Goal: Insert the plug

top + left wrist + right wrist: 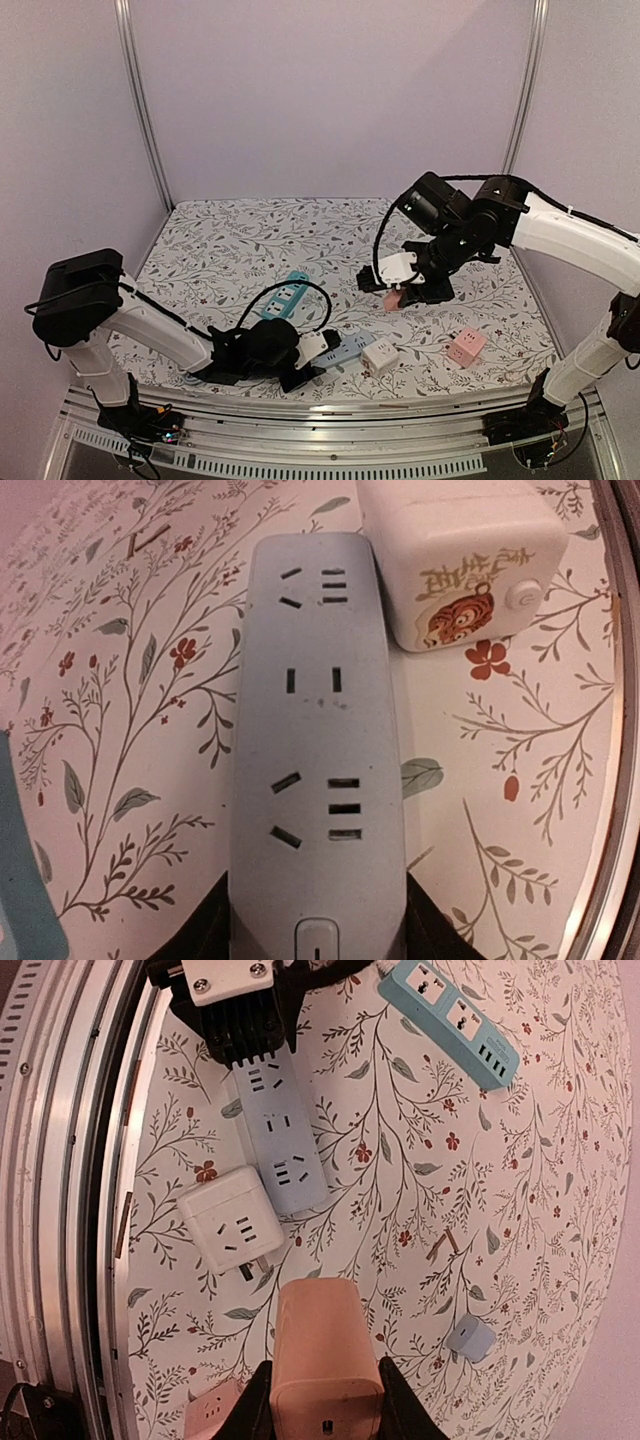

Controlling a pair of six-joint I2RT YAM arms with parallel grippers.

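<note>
Top view: right claw [398, 290] aloft, pinched on the pink plug [391, 299]; left claw [318, 360] clamps the pale strip [350, 350] at the near edge.
Left wrist: the strip's sockets are all bare, so nothing is inserted yet.
Right wrist: plug held clear of the strip; lining up and seating are left, I reckon.
Right wrist count: two strips, pale and teal strip [450, 1015]; white cube [225, 1225], pink cube [212, 1410]; one small blue adapter [470, 1338].

The only lettering in view sits on the white cube adapter [465, 530]: a short row of gold Chinese characters [468, 575] printed above a cartoon tiger [458, 622]. The strokes are too blurred to read, possibly four characters.
</note>
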